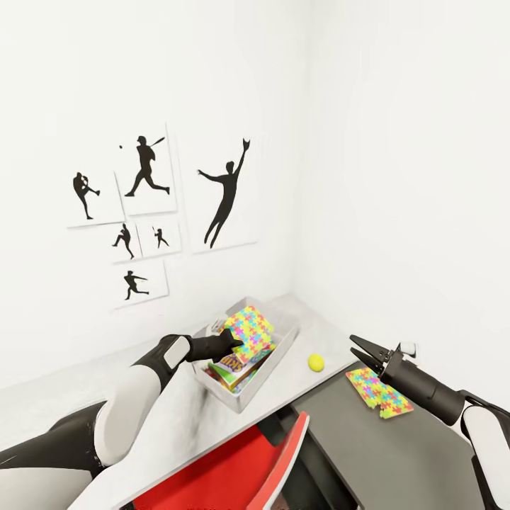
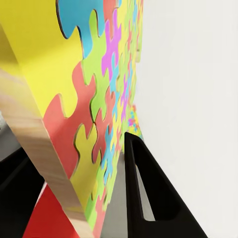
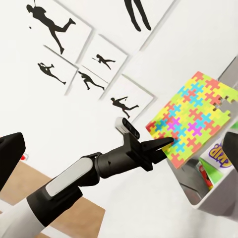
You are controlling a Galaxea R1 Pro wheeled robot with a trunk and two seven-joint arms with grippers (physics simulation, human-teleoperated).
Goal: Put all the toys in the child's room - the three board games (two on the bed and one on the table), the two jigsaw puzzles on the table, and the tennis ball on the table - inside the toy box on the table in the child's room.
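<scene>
Holding one jigsaw puzzle on edge in the left gripper, directly above the toy box near the table's back corner. Hovering, jaws spread and empty, the right gripper nearer the tennis ball and second puzzle.

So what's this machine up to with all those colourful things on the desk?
It's tidying toys into the grey toy box. Its left pincer holds a jigsaw puzzle tilted over the box, which already has printed game boxes inside. A second jigsaw puzzle lies on the dark cabinet top just under the open right pincer, and a tennis ball sits on the pale table beside the box.
</scene>
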